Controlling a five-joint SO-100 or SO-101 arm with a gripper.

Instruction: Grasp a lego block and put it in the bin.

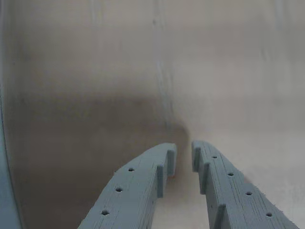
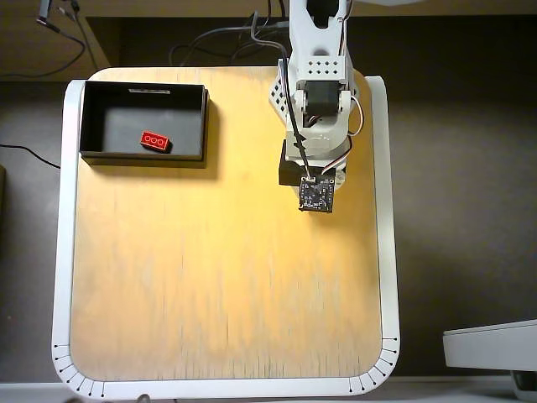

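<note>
Plastic of the lego block (image 2: 155, 141) looks hard, light and smooth, so it should be taken across its long flat sides. It already lies inside the bin (image 2: 143, 88), at about ten o'clock on the table (image 2: 218, 277) in the overhead view, well apart from the arm. The gripper (image 1: 184, 155) holds nothing, its jaws a narrow gap apart above bare pale wood. Dark floor and cables surround the table.

Soft wrist view, warm overhead glow
</note>
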